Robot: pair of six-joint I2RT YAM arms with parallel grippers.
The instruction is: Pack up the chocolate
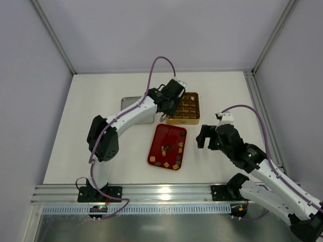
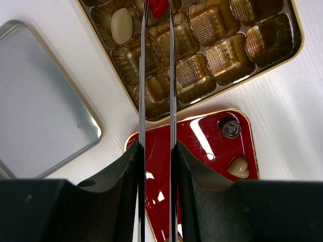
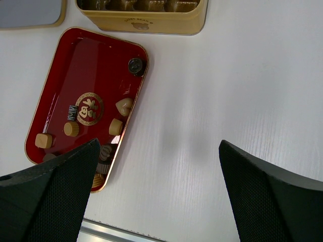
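Note:
Several small chocolate pieces lie on the red tray (image 1: pixel 164 135), among them a cream heart (image 3: pixel 124 106), a tan round (image 3: pixel 115 126) and a dark round one (image 3: pixel 135 65). The gold tin (image 1: pixel 183 119) with gridded compartments stands just behind the tray. One compartment holds a white oval piece (image 2: pixel 121 25). My left gripper (image 2: pixel 157 12) hovers over the tin's left part. Its thin blades are part open above a small red piece (image 2: pixel 157 5). My right gripper (image 3: pixel 157 146) is open and empty above bare table, right of the tray.
A silver tin lid (image 2: pixel 35 101) lies flat left of the gold tin, partly under my left arm in the top view (image 1: pixel 130 105). A metal rail (image 1: pixel 161 191) runs along the table's near edge. Enclosure walls stand on three sides.

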